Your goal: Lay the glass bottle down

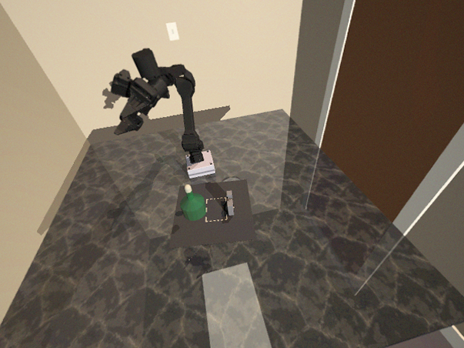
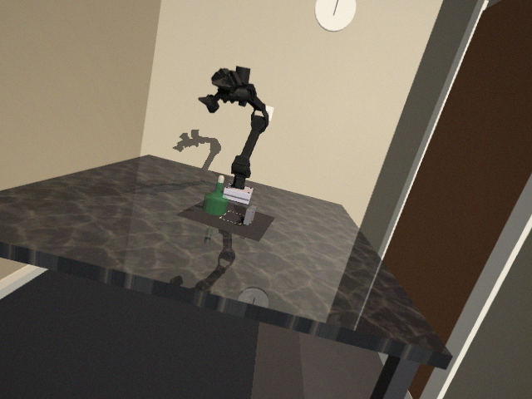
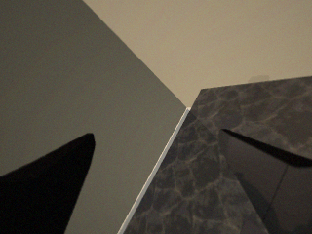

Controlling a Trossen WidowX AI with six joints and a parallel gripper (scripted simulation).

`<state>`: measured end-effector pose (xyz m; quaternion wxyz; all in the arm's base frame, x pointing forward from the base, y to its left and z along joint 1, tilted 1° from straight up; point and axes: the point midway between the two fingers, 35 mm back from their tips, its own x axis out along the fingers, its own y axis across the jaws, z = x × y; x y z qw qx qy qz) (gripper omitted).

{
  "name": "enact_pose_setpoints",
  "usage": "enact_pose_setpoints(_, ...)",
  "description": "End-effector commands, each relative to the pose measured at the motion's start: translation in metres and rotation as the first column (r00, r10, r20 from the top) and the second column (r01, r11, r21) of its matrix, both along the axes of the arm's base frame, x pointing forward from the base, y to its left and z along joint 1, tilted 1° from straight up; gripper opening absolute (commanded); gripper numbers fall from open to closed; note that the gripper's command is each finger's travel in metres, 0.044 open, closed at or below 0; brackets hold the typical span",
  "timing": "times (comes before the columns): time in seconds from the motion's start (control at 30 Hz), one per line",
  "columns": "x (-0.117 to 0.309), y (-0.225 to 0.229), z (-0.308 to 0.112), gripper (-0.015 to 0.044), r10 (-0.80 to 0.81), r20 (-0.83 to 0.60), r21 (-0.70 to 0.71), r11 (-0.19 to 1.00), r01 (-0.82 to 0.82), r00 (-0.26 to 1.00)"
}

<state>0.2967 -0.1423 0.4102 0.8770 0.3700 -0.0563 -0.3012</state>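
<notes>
So I'm working over a big dark stone-look worktop (image 1: 320,251) (image 2: 129,240) (image 3: 180,161), and my end effector (image 1: 122,107) (image 2: 206,90) (image 3: 158,136) is hanging high at about 11 o'clock from the bottle in the top view, spread wide and gripping nothing. The dark mat (image 1: 237,230) (image 2: 258,232) is lying in front of my pale base block (image 1: 201,169) (image 2: 237,194), which is sitting at 12 o'clock. The green glass bottle (image 1: 193,208) (image 2: 215,204) is standing upright on the mat, at 9 o'clock from the dashed outline (image 1: 215,221) (image 2: 229,221). I'm figuring the step is the approach: coming down slowly, lining up on the neck, closing gently so it isn't getting bumped. After that I'm planning on lifting, tipping the pale top (image 1: 187,188) (image 2: 221,179) toward 3 o'clock and lowering softly. The little grey rest (image 1: 230,208) (image 2: 248,215) is standing at 3 o'clock on the outline, so I'm watching for glass clipping it.
</notes>
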Motion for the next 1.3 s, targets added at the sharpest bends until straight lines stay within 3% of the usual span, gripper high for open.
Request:
enact_pose_setpoints(0.0,0.011,0.004,-0.062,0.0440,0.045,-0.126,0.192,0.981,-0.020,0.991)
enact_pose_setpoints(0.2,0.005,0.021,-0.158,0.0440,0.105,-0.319,0.517,0.852,0.080,0.942)
enact_pose_setpoints(0.4,-0.026,0.047,-0.236,0.0440,0.146,-0.500,0.724,0.612,0.319,0.854)
enact_pose_setpoints(0.6,-0.027,0.049,-0.249,0.0440,0.156,-0.575,0.718,0.566,0.404,0.803)
enact_pose_setpoints(0.9,-0.014,0.045,-0.279,0.0440,0.196,-0.803,0.572,0.519,0.635,0.563)
enact_pose_setpoints(1.27,-0.011,0.053,-0.279,0.0440,0.198,-0.806,0.569,0.519,0.637,0.559)
